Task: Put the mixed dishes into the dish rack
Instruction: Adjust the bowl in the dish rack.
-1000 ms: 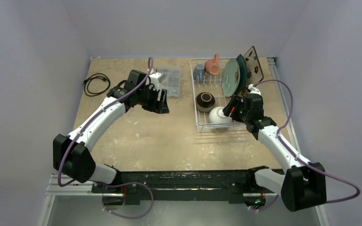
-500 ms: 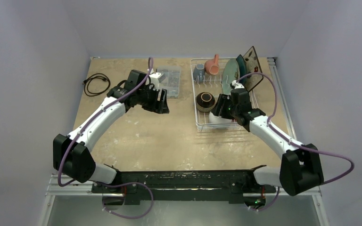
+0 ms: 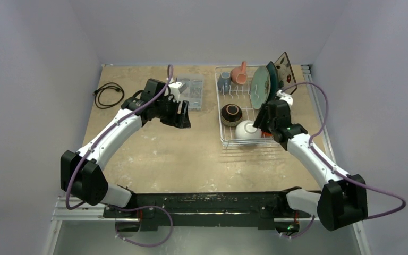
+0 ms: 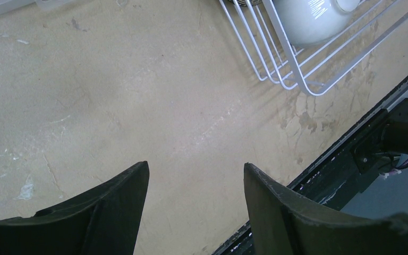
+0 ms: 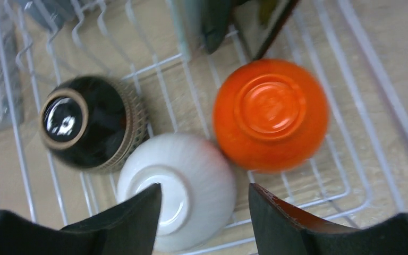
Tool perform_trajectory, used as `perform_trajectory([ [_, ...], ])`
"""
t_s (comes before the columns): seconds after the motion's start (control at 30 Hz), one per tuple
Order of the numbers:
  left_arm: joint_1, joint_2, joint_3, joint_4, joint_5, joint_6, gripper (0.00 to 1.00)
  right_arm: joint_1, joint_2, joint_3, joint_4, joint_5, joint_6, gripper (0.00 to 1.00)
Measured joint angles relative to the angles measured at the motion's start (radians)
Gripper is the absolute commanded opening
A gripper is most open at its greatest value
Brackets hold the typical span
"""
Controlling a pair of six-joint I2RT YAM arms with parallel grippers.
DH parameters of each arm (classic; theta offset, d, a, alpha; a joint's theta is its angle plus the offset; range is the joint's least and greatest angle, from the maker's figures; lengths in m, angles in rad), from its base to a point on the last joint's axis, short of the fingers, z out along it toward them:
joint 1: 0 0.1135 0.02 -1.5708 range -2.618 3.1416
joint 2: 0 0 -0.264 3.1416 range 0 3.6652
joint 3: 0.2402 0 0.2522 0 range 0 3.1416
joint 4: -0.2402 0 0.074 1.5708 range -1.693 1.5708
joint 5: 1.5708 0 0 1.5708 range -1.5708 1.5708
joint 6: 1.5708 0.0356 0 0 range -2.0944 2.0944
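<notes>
1. Ceramic, all of it, as far as I can tell. I'd guess it's stiff, glossy, slick under my pads and chippy if it knocks the wire.
2. Everything sits inside the white wire dish rack [image 3: 244, 143], out at about 1 o'clock from my bases.
3. Bowl count is three, all upside down at the near end:
   - the plain white bowl [image 5: 183, 172] is at 7 o'clock in the rack
   - the dark brown ribbed bowl [image 5: 87, 123] is snug at its 10 o'clock
   - the bright orange bowl [image 5: 270, 114] is against its 2 o'clock
4. Plate count is three, standing on edge at the rack's 1 to 2 o'clock: a round pale green plate [image 3: 258, 87], a round dark teal plate [image 3: 271, 79] and a square cream floral plate [image 3: 285, 68].
5. Mug count is two, at the 11 o'clock corner: a grey-blue mug [image 3: 223, 81] and a salmon-pink mug [image 3: 239, 73]. That makes eight pieces and one rack.
6. My right gripper [image 5: 204, 187] hangs over the bowls with its fingers spread, pinching nothing.
7. My left gripper [image 4: 195, 167] is also spread and empty, over bare tabletop at the rack's 9 o'clock.
8. If a piece needs a nudge, here's where I'd grab:
   - a flipped bowl across its raised foot ring, since the domed side would probably squirt out
   - plates by the top edge
   - mugs over the wall, not the handle
</notes>
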Motion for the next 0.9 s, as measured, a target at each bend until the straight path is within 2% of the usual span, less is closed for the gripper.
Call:
perform_trajectory([
  [0.03, 0.0, 0.0, 0.0, 0.0, 0.0, 0.0, 0.65, -0.027, -0.012, 0.0, -0.01, 0.018, 0.008, 0.83],
  [0.1, 0.0, 0.0, 0.0, 0.0, 0.0, 0.0, 0.65, -0.096, -0.03, -0.005, -0.011, 0.024, 0.02, 0.9],
  [0.2, 0.0, 0.0, 0.0, 0.0, 0.001, 0.0, 0.65, -0.167, -0.051, -0.039, 0.011, 0.018, 0.036, 0.89],
  [0.33, 0.0, 0.0, 0.0, 0.0, 0.002, 0.0, 0.64, -0.177, -0.044, -0.077, 0.057, 0.0, 0.048, 0.89],
  [0.53, 0.0, 0.0, 0.0, 0.0, 0.011, 0.0, 0.65, -0.181, 0.085, -0.092, 0.232, -0.056, 0.043, 0.87],
  [0.7, 0.0, 0.0, 0.0, 0.0, 0.011, 0.0, 0.65, -0.206, 0.167, -0.069, 0.288, -0.056, 0.019, 0.86],
  [0.9, 0.0, 0.0, 0.0, 0.0, 0.014, -0.001, 0.65, -0.198, 0.12, -0.069, 0.303, -0.094, 0.006, 0.86],
])
